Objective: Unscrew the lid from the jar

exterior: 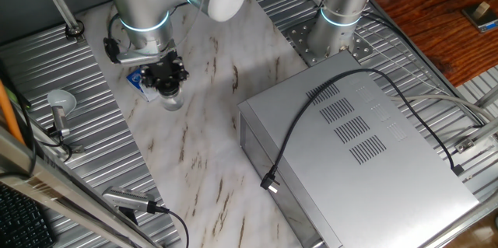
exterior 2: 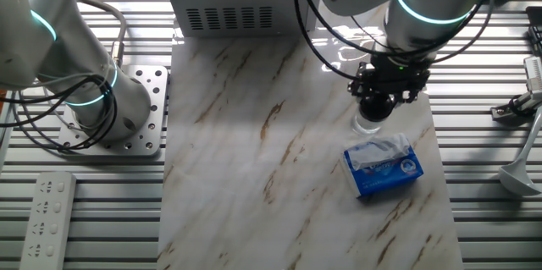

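Note:
The small clear jar stands upright on the marble board, and it also shows in the other fixed view. Its black lid sits on top, mostly hidden between the fingers. My gripper points straight down over the jar, and its fingers are closed on the lid. In the other fixed view the gripper is directly above the jar, with the clear body showing just below the fingertips.
A blue-and-white packet lies right beside the jar, partly hidden under the gripper in one fixed view. A large grey metal box with a black cable fills the right. A white ladle lies at the left. A second arm's base is bolted nearby.

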You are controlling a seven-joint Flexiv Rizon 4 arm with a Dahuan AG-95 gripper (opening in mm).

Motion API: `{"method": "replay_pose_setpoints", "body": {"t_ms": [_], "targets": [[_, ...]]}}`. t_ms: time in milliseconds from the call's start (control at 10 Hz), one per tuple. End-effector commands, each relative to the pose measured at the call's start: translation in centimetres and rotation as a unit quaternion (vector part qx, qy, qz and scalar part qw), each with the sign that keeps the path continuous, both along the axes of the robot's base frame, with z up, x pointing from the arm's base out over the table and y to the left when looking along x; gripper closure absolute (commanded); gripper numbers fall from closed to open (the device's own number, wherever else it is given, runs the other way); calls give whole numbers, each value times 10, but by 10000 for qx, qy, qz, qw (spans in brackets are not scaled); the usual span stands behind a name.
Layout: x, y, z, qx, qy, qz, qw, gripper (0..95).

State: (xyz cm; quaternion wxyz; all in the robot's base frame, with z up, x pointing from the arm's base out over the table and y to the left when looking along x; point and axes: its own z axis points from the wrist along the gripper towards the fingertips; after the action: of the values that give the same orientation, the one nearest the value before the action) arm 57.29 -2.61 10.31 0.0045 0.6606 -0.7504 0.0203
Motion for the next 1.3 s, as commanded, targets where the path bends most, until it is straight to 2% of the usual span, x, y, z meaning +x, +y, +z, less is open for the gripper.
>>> {"method": "replay_pose_setpoints", "body": {"t_ms": [100, 200, 300, 600, 700, 1000, 1200, 1300], "targets": [[0, 0, 0, -1, 5, 229, 9997, 570], [0, 0, 0, 0, 7, 230, 9997, 570], [0, 0, 0, 15, 9, 178, 9998, 380], [0, 1, 0, 29, 37, 98, 9999, 380], [0, 1, 0, 36, 32, 26, 10000, 190], [1, 1, 2, 40, 13, -520, 9986, 190], [2, 1, 2, 51, -3, -1208, 9927, 190], [2, 1, 2, 41, 14, -1947, 9808, 190]]}}
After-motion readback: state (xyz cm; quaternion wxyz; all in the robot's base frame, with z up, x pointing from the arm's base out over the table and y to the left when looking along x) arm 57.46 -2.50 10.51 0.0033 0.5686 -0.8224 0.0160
